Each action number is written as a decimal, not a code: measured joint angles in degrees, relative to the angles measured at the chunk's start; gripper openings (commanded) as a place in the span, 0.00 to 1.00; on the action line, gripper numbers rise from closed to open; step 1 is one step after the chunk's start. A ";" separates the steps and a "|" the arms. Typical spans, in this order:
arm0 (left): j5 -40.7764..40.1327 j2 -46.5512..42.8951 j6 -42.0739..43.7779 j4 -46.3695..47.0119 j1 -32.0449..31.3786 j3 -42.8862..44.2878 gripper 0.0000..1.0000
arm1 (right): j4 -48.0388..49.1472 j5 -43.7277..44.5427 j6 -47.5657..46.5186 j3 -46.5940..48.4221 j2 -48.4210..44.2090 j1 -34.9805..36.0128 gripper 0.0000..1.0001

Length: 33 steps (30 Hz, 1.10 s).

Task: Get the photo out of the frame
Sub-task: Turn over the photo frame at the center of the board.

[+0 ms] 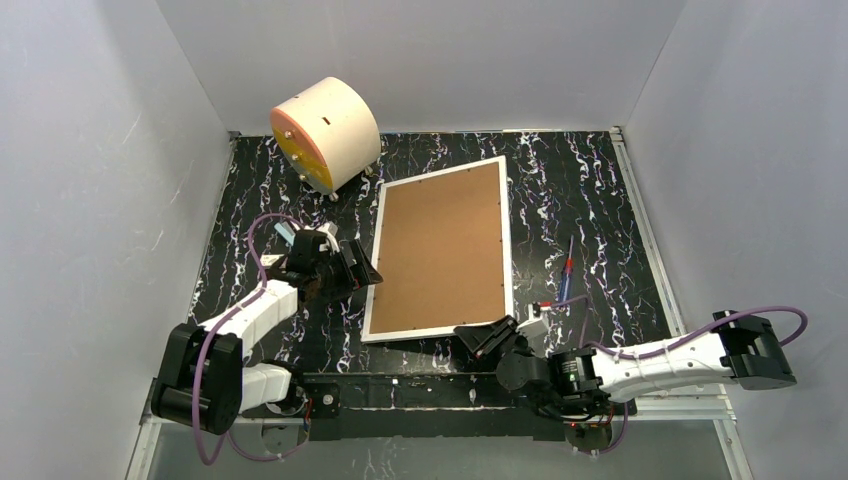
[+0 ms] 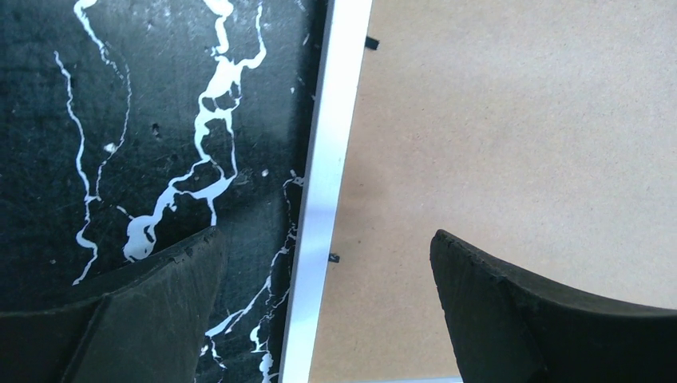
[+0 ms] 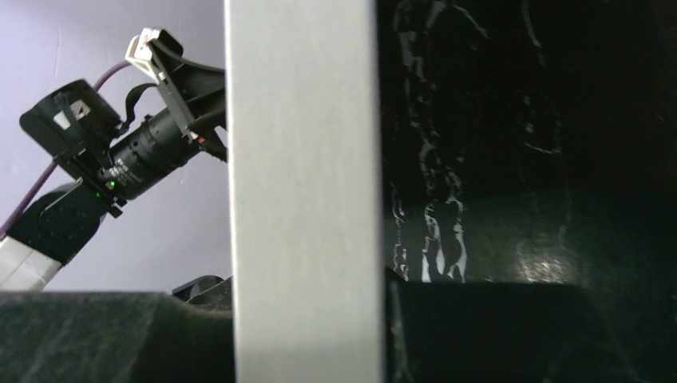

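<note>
The frame (image 1: 508,250) is face down over the black marbled table, tilted up by my right gripper, with its brown back panel (image 1: 443,250) up. The photo is hidden under that panel. My left gripper (image 1: 362,270) hangs open over the frame's left side. In the left wrist view, one of its fingers is over the table and the other over the brown board, with the white rim (image 2: 323,159) between them. My right gripper (image 1: 478,338) is at the frame's near edge. In the right wrist view, the white edge (image 3: 303,159) fills the gap between the fingers, and both fingers press against it.
A cream cylinder with an orange face (image 1: 325,133) stands at the back left, close to the frame's far corner. A thin red and blue tool (image 1: 568,268) lies on the table to the right of the frame. Grey walls close in three sides.
</note>
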 measured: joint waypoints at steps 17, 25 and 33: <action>-0.61 -1.03 -0.83 -0.26 0.00 -0.96 0.98 | -3.89 -3.32 18.88 -4.50 -0.33 0.02 0.37; -0.61 -1.03 -1.14 -0.22 0.00 -1.01 0.98 | -5.90 -4.83 21.27 -4.50 0.42 0.00 0.42; -0.61 -1.03 -1.11 -0.31 0.00 -1.01 0.98 | -7.32 -5.92 22.93 -4.59 0.35 -0.11 0.45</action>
